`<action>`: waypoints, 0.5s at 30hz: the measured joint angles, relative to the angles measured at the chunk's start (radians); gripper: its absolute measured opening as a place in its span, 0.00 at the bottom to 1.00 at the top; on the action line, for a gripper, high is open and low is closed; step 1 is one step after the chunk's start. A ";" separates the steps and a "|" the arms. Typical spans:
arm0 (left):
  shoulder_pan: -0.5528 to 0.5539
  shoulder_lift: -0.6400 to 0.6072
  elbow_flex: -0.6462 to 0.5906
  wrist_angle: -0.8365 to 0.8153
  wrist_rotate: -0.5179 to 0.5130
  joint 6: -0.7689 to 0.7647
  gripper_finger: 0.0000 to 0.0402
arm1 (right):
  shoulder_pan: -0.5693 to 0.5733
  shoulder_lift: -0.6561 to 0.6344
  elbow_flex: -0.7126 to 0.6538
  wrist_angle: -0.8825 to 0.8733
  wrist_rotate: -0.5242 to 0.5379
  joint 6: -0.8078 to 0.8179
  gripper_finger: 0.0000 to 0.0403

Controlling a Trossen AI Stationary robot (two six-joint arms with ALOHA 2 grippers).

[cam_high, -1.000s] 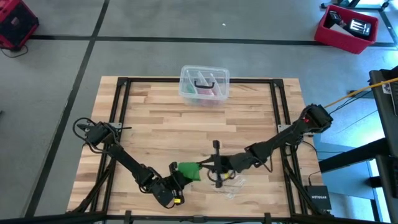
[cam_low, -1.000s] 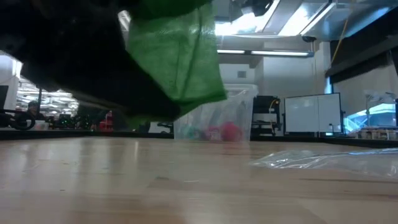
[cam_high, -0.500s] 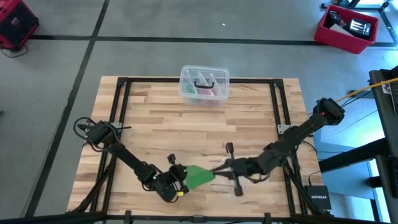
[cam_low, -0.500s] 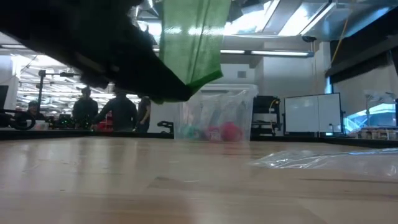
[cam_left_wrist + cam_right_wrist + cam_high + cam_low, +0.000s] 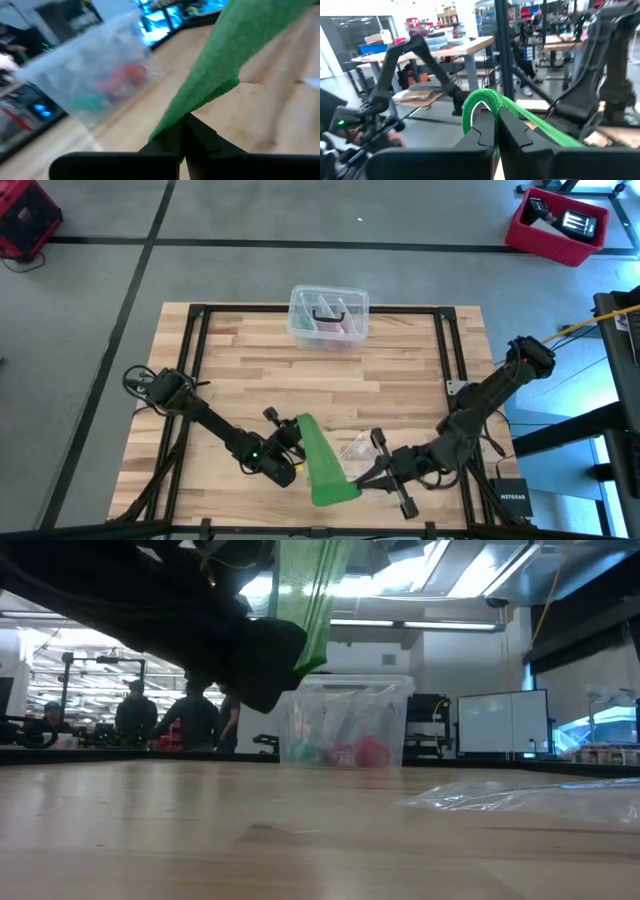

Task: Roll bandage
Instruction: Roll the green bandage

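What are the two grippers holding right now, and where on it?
The green bandage: left gripper pinches one end, right gripper the other.

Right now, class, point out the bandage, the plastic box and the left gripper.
bandage [image 5: 322, 463], high view, middle of the green strip.
plastic box [image 5: 296, 315], high view, its left wall.
left gripper [image 5: 183, 131], left wrist view, between the fingertips.

Clear box [image 5: 329, 316] — crumpled plastic bag [image 5: 362, 452].

two dark, slender jointed robot arms

left arm [image 5: 205, 420] and right arm [image 5: 470, 405] are matt black, with black cables looped at their bases; a small green light glows near the left wrist.
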 joint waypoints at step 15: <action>-0.050 -0.027 -0.003 0.150 0.156 0.254 0.01 | -0.070 0.032 0.006 -0.445 0.186 0.132 0.01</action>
